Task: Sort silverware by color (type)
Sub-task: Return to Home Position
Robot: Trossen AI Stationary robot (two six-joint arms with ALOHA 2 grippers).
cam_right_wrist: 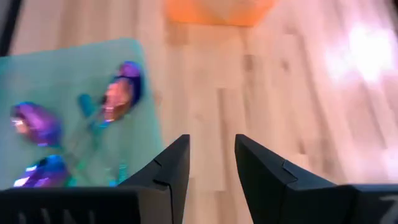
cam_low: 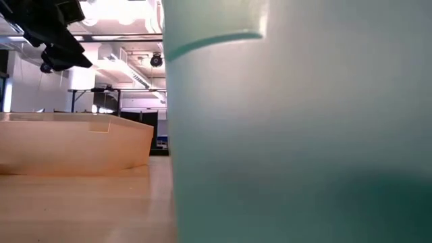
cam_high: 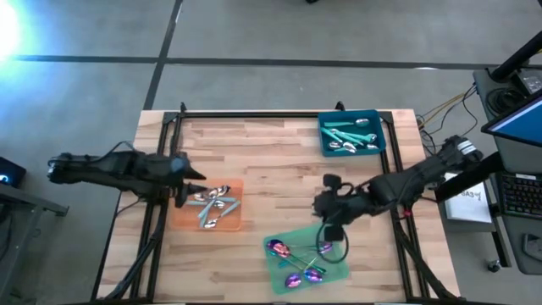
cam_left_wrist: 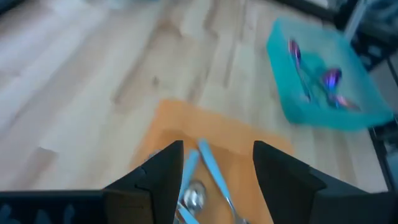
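My left pincer [cam_high: 197,180] hovers at the left edge of the orange tray [cam_high: 234,222], fingers spread, nothing between them. In that tray lie the silver-headed spoons [cam_high: 212,203], shiny, with thin pale blue handles, crossed in a heap I cannot count. Bare wooden table [cam_high: 271,161] lies open between the trays. The purple-headed spoons [cam_high: 296,263] rest in the translucent green tray [cam_high: 335,271], near the front edge. My right pincer [cam_high: 321,203] hangs beside that tray's far edge, mostly shut, empty. The teal-handled spoons [cam_high: 349,135] lie in the square teal bin [cam_high: 378,129], back right. In the low view a pale teal wall [cam_low: 304,135] blocks the middle and right
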